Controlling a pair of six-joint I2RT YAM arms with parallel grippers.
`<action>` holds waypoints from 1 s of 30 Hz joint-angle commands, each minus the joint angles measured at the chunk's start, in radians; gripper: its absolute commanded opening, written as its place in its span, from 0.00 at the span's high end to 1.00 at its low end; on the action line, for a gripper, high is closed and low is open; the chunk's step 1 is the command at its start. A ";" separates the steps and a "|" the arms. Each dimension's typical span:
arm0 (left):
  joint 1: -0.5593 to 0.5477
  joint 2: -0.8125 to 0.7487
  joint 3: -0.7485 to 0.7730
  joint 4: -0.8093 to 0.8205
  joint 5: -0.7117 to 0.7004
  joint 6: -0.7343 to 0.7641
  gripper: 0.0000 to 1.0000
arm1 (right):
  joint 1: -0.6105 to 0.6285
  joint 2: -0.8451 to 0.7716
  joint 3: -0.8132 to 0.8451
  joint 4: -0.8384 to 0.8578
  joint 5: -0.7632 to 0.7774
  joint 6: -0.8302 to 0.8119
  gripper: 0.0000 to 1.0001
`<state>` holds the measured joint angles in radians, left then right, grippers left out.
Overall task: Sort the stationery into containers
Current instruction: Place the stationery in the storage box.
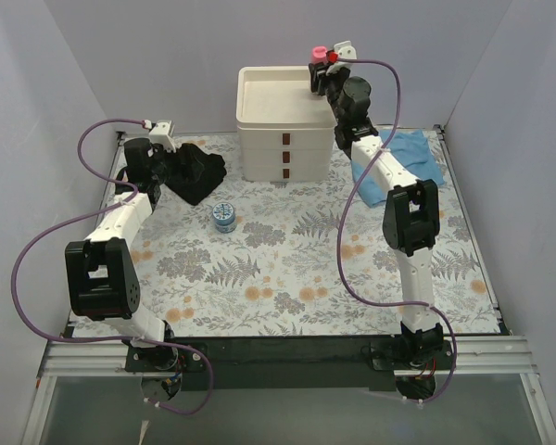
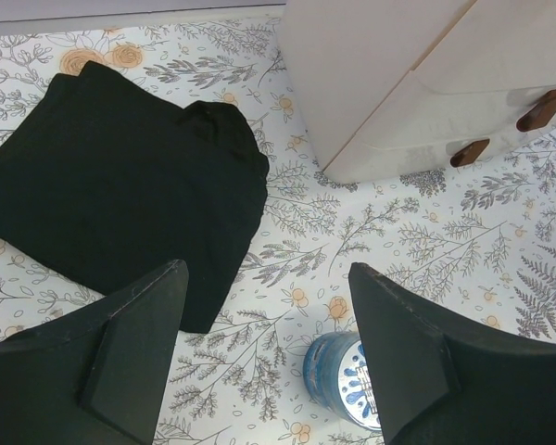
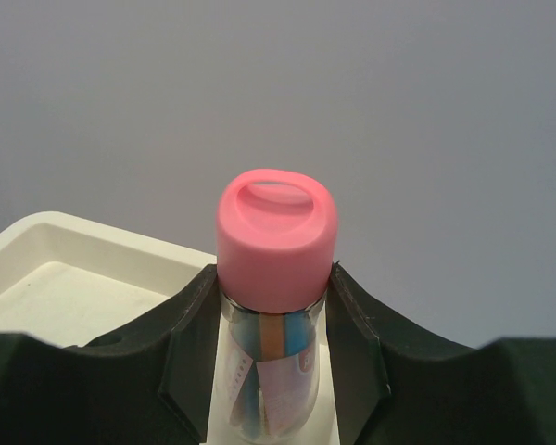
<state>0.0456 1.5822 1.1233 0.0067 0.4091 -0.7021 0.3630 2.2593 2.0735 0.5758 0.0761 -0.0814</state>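
1. Right fingers [image 3: 190, 343] are clamping the pink-capped clear tube [image 3: 276, 241] just below its cap, one pad on each side of the clear wall. The tube is standing upright in the grip, and coloured contents are showing through it. Gripping under the cap is probably keeping it from slipping down.
2. The right gripper [image 3: 273, 306] is holding the tube in the air above the right rim of the shallow tray top [image 3: 65, 232] of the cream-white organiser [image 1: 283, 139]. The tube is not touching the tray. Judging by the position, it is lining up for a set-down in the tray.
3. The right arm is reaching up and back to get over the organiser's top. The blue cloth [image 1: 398, 153] is lying on the table beside that arm, untouched.
4. Left fingers [image 2: 139, 343] are spread apart with nothing between them.
5. The left gripper [image 2: 267, 278] is hovering over the floral table [image 1: 287, 278], open and tilted downward. The small blue round tub [image 2: 338, 375] is sitting on the table just beside the right-hand finger in the wrist view, likely the next pick.
6. The black cloth [image 2: 120, 185] is lying folded under and beyond the left gripper, left of the organiser.
7. The three drawers are looking pushed in. No loose pens or markers are showing in any view.
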 commanded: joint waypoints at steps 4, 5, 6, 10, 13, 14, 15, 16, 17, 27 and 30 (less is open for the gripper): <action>0.000 -0.021 0.023 -0.001 0.022 0.015 0.30 | 0.002 0.037 0.086 0.045 0.014 0.000 0.77; 0.000 -0.019 0.023 -0.001 0.023 0.015 0.30 | 0.001 0.040 0.089 0.044 0.014 0.002 0.70; 0.000 -0.021 0.023 -0.002 0.023 0.016 0.29 | 0.002 0.040 0.092 0.044 0.014 0.002 0.66; 0.000 -0.021 0.021 -0.001 0.025 0.015 0.29 | 0.001 0.042 0.100 0.045 0.013 0.000 0.56; 0.000 -0.022 0.021 -0.001 0.028 0.015 0.29 | 0.001 0.031 0.099 0.044 0.002 -0.012 0.52; 0.000 -0.022 0.023 -0.001 0.030 0.015 0.29 | 0.002 0.026 0.094 0.044 -0.004 -0.018 0.50; 0.000 -0.024 0.023 -0.001 0.030 0.015 0.28 | 0.001 0.020 0.088 0.044 -0.010 -0.020 0.48; -0.001 -0.024 0.026 0.001 0.008 0.015 0.28 | 0.001 0.007 0.082 0.044 -0.016 -0.021 0.48; -0.001 -0.024 0.024 0.003 -0.003 0.007 0.28 | 0.001 0.002 0.079 0.044 -0.022 -0.024 0.45; -0.016 -0.060 0.009 0.001 -0.030 0.032 0.26 | 0.001 -0.050 0.011 0.044 -0.035 -0.006 0.28; -0.021 -0.077 0.006 -0.001 -0.012 0.049 0.25 | 0.001 -0.099 -0.039 0.036 -0.032 -0.009 0.25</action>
<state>0.0364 1.5764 1.1229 0.0071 0.3904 -0.6872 0.3630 2.2761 2.0701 0.5720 0.0418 -0.0917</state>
